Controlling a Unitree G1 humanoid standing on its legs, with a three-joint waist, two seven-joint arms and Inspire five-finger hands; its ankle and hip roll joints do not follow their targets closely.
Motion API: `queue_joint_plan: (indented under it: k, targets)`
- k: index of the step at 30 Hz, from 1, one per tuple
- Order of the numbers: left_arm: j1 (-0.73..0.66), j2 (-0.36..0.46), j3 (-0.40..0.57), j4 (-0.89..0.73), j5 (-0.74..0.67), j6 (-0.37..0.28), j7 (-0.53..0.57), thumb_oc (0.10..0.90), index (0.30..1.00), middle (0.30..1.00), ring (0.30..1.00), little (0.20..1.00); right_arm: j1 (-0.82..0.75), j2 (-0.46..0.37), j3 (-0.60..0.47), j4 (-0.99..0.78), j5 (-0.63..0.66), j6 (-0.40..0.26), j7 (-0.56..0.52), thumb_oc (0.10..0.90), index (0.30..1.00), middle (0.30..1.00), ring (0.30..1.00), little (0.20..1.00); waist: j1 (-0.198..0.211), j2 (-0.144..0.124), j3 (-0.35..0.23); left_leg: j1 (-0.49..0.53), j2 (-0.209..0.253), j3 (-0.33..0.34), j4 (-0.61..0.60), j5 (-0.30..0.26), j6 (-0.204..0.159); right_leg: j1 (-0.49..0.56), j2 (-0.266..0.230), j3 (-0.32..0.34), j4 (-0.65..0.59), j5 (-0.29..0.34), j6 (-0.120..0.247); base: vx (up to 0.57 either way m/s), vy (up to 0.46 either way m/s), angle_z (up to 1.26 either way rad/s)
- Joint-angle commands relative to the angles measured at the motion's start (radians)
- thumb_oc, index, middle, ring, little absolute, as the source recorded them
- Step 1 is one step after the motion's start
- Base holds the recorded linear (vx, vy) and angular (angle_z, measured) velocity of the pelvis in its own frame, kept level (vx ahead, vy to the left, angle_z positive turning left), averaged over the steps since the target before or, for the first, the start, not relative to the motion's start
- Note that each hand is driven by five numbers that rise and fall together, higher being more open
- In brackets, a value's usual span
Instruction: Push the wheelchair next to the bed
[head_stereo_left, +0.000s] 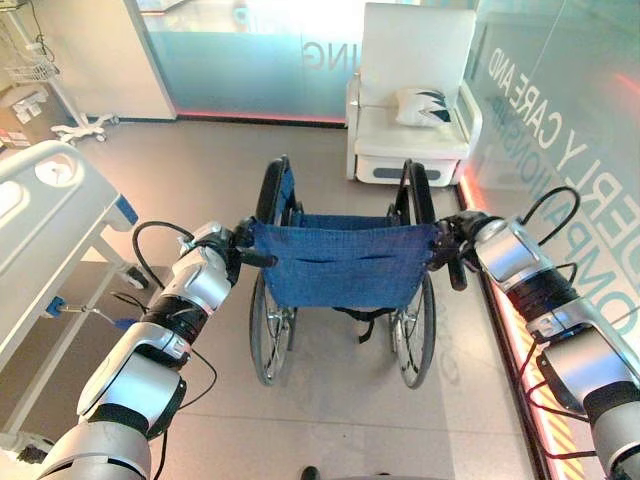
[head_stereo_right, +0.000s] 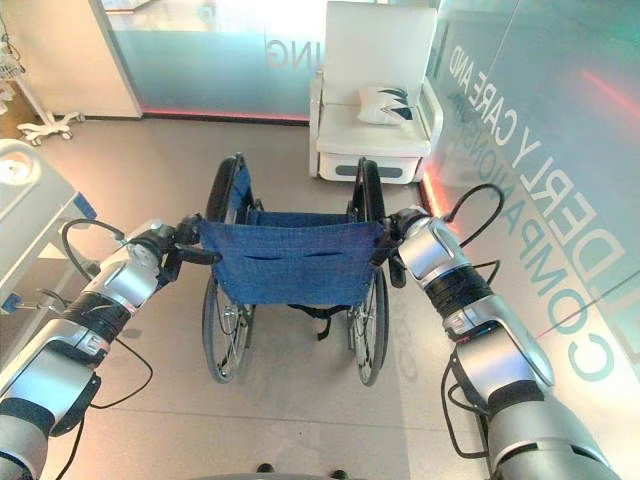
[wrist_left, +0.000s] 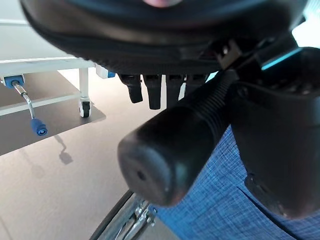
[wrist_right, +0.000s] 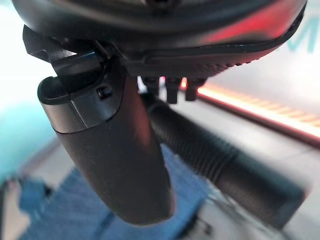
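Standing on the floor (head_stereo_left: 330, 420) straight ahead of the robot, the wheelchair (head_stereo_left: 340, 265) faces away, its blue fabric backrest (head_stereo_left: 342, 262) toward the camera, with the bed (head_stereo_left: 45, 215) off to the left and a white armchair (head_stereo_left: 412, 95) beyond by the glass wall. Both hands are on the push handles: the left hand (head_stereo_left: 232, 245) curls around the left handle (wrist_left: 175, 145), fingers over the ribbed grip and thumb beside it, and the right hand (head_stereo_left: 450, 240) wraps the right handle (wrist_right: 215, 155) likewise. These grips look like the proper places to hold: rigid, rubbery and unlikely to slip. I judge the frame stiff but moderately heavy, rolling freely on its big wheels (head_stereo_left: 268, 330); the cloth back is soft and would sag if pushed. Turning toward the bed probably calls for uneven pressure on the two handles.
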Motion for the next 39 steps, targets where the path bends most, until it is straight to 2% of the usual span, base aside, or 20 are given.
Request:
queue_joint_plan:
  k: [1,2,6,7,8,9,20,22,26,27,28,29,33,36,39]
  targets:
    - [0.073,0.005,-0.006,0.152,-0.010,0.020,0.069,0.800,0.900,0.900,0.900,0.900,0.091,0.005,-0.010,0.117,0.019,-0.003,-0.253,0.800,0.900,0.900,0.900,0.900,0.045,0.009,0.075,0.004,-0.070,0.002,0.044,-0.081,-0.013,-0.034,-0.008,0.029,0.031,0.044,0.016,-0.03,0.065,-0.04]
    - [0.097,-0.013,0.005,0.162,-0.012,0.005,0.089,0.800,0.900,0.900,0.900,0.900,0.126,0.014,-0.013,0.105,-0.020,0.027,-0.224,0.800,0.900,0.900,0.900,0.900,0.043,0.015,0.076,0.003,-0.072,0.002,0.043,-0.082,-0.011,-0.036,-0.008,0.032,0.030,0.044,0.017,-0.03,0.063,-0.02]
    - [0.108,-0.015,0.008,0.166,-0.020,-0.009,0.100,0.800,0.900,0.900,0.900,0.900,0.169,0.000,0.008,0.117,-0.076,0.074,-0.101,0.800,0.900,0.900,0.900,0.900,0.037,0.018,0.081,0.016,-0.073,0.003,0.039,-0.091,-0.010,-0.024,-0.009,0.032,0.021,0.039,0.018,0.01,0.035,0.00]
    - [0.099,-0.005,0.005,0.164,-0.017,-0.008,0.089,0.800,0.900,0.900,0.900,0.900,0.167,-0.012,0.023,0.125,-0.097,0.102,-0.028,0.800,0.900,0.900,0.900,0.900,0.036,0.016,0.082,0.016,-0.073,0.006,0.039,-0.090,-0.011,-0.023,-0.009,0.031,0.019,0.040,0.018,0.00,0.000,0.00]
    - [0.096,-0.002,0.005,0.163,-0.014,-0.008,0.084,0.800,0.900,0.900,0.900,0.900,0.166,-0.015,0.027,0.128,-0.105,0.108,-0.006,0.800,0.900,0.900,0.900,0.900,0.036,0.015,0.083,0.016,-0.073,0.007,0.039,-0.089,-0.012,-0.022,-0.010,0.030,0.019,0.040,0.018,0.00,0.000,0.00]
    - [0.080,0.005,0.001,0.164,-0.006,-0.003,0.068,0.800,0.900,0.900,0.900,0.900,0.155,-0.023,0.042,0.149,-0.130,0.127,0.075,0.800,0.900,0.900,0.900,0.900,0.037,0.011,0.083,0.016,-0.073,0.007,0.039,-0.088,-0.013,-0.021,-0.010,0.028,0.018,0.041,0.017,0.00,0.000,0.00]
    - [-0.020,-0.001,-0.058,0.220,0.040,0.004,-0.026,0.800,0.900,0.900,0.900,0.900,0.023,0.009,0.124,0.294,-0.300,0.142,0.320,0.800,0.900,0.900,0.900,0.900,0.051,0.002,0.081,0.010,-0.073,0.007,0.037,-0.080,-0.016,-0.021,-0.013,0.020,0.018,0.042,0.016,0.00,0.000,0.00]
    - [-0.045,-0.005,-0.075,0.243,0.049,0.005,-0.071,0.800,0.900,0.900,0.900,0.900,-0.011,0.018,0.147,0.358,-0.352,0.124,0.384,0.800,0.900,0.900,0.900,0.900,0.057,0.001,0.078,0.009,-0.073,0.007,0.036,-0.079,-0.016,-0.020,-0.014,0.015,0.017,0.042,0.015,0.00,0.000,0.00]
    - [-0.060,-0.017,-0.092,0.266,0.053,0.009,-0.131,0.800,0.900,0.900,0.900,0.900,-0.042,0.026,0.161,0.422,-0.385,0.095,0.433,0.800,0.900,0.900,0.900,0.900,0.065,0.001,0.072,0.011,-0.075,0.003,0.036,-0.077,-0.014,-0.016,-0.016,0.012,0.017,0.041,0.015,0.00,0.000,0.00]
    - [-0.061,-0.018,-0.093,0.269,0.050,0.006,-0.134,0.690,0.735,0.735,0.735,0.735,-0.045,0.027,0.162,0.427,-0.384,0.091,0.437,0.770,0.855,0.855,0.855,0.855,0.065,0.001,0.072,0.011,-0.074,0.003,0.036,-0.078,-0.014,-0.016,-0.016,0.011,0.017,0.041,0.016,0.03,0.007,0.02]
    - [-0.063,-0.022,-0.095,0.274,0.040,0.002,-0.138,0.596,0.594,0.594,0.594,0.594,-0.048,0.033,0.164,0.441,-0.373,0.080,0.436,0.587,0.580,0.580,0.580,0.580,0.067,0.001,0.069,0.012,-0.074,0.003,0.036,-0.077,-0.014,-0.015,-0.017,0.010,0.016,0.042,0.016,0.02,0.002,0.04]
    - [-0.067,-0.024,-0.094,0.280,0.027,-0.010,-0.132,0.405,0.307,0.307,0.307,0.307,-0.054,0.032,0.164,0.453,-0.341,0.049,0.420,0.400,0.300,0.300,0.300,0.300,0.069,0.000,0.068,0.012,-0.074,0.002,0.035,-0.076,-0.014,-0.014,-0.018,0.009,0.015,0.042,0.016,0.02,0.001,0.03]
    - [-0.058,-0.024,-0.081,0.267,-0.026,-0.042,-0.072,0.400,0.300,0.300,0.300,0.300,-0.054,0.022,0.171,0.438,-0.350,-0.006,0.460,0.400,0.300,0.300,0.300,0.300,0.071,-0.002,0.066,0.011,-0.074,0.001,0.035,-0.075,-0.015,-0.015,-0.020,0.007,0.016,0.042,0.017,0.00,0.001,0.01]
    - [-0.043,-0.015,-0.055,0.244,-0.059,-0.094,-0.009,0.400,0.300,0.300,0.300,0.300,-0.032,-0.005,0.173,0.410,-0.383,-0.085,0.501,0.400,0.300,0.300,0.300,0.300,0.071,-0.005,0.064,0.010,-0.076,-0.004,0.034,-0.074,-0.017,-0.015,-0.022,0.004,0.016,0.041,0.019,0.00,0.000,0.00]
    - [-0.022,-0.005,-0.034,0.200,-0.058,-0.123,0.037,0.400,0.300,0.300,0.300,0.300,-0.008,-0.035,0.174,0.366,-0.377,-0.146,0.493,0.400,0.300,0.300,0.300,0.300,0.072,-0.007,0.058,0.014,-0.074,-0.007,0.030,-0.074,-0.018,-0.012,-0.023,0.000,0.013,0.039,0.019,0.00,0.000,0.00]
